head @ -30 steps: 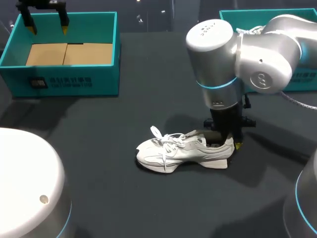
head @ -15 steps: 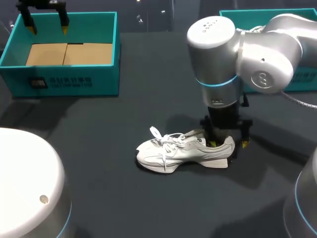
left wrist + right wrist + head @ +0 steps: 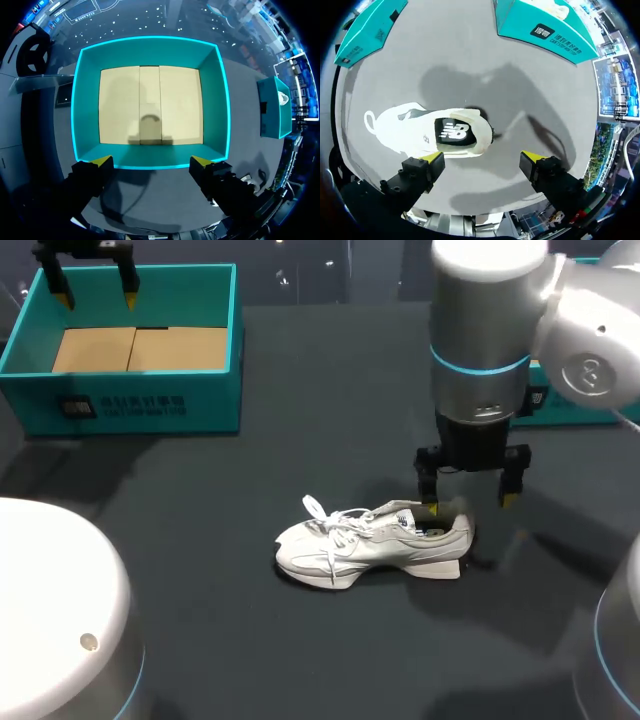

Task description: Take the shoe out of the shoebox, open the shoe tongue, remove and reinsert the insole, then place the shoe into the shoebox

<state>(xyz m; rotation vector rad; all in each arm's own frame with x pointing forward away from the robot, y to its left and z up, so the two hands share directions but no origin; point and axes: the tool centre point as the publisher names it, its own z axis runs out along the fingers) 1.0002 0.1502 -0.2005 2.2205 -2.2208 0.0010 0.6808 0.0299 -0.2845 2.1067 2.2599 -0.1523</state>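
A white sneaker stands on its sole on the dark table, toe to the left, laces loose. In the right wrist view the sneaker shows its dark insole inside the opening. My right gripper hangs open just above the heel, touching nothing; in its own view the gripper sits a little back from the heel. My left gripper is open and empty above the teal shoebox at the back left. That shoebox holds only a cardboard floor.
A second teal box stands at the back right with something white in it, largely hidden behind my right arm in the head view. A white arm base fills the front left corner.
My right gripper has opened, let go of the sneaker's heel and risen up and slightly to the right. The sneaker stays on the table. The left arm has not moved.
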